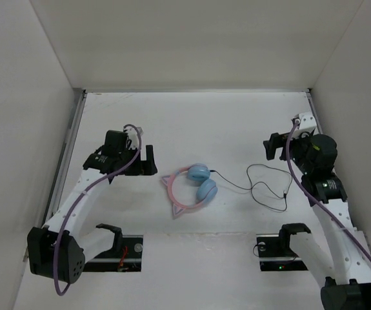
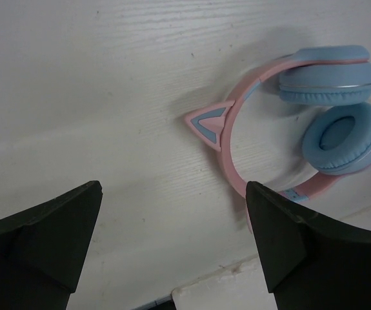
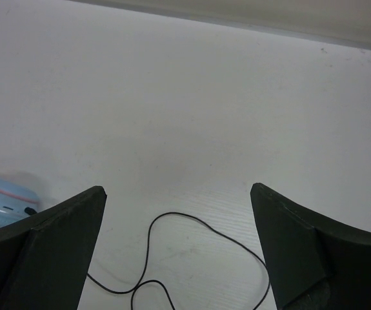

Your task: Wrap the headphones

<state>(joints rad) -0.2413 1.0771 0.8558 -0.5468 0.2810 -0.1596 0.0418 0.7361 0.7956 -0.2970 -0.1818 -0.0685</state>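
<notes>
Currently: headphones lie loose between two wide-open pincers

Your headphones (image 1: 191, 184) lie flat in the middle of the table (image 1: 204, 123), and their black cable (image 1: 262, 187) trails in loops toward your right arm. A little farther back, your left gripper (image 1: 148, 160) gapes wide just beside the pink headband, touching nothing. Farther still, your right gripper (image 1: 274, 147) spreads wide near the cable loops, empty.

Flat, even white light fills the enclosure, leaving only faint, soft-edged shadows around the headphones (image 1: 195, 184). In both wrist views the black fingers (image 2: 40, 242) loom dark and featureless, and the right view's far-left edge is blurred.
</notes>
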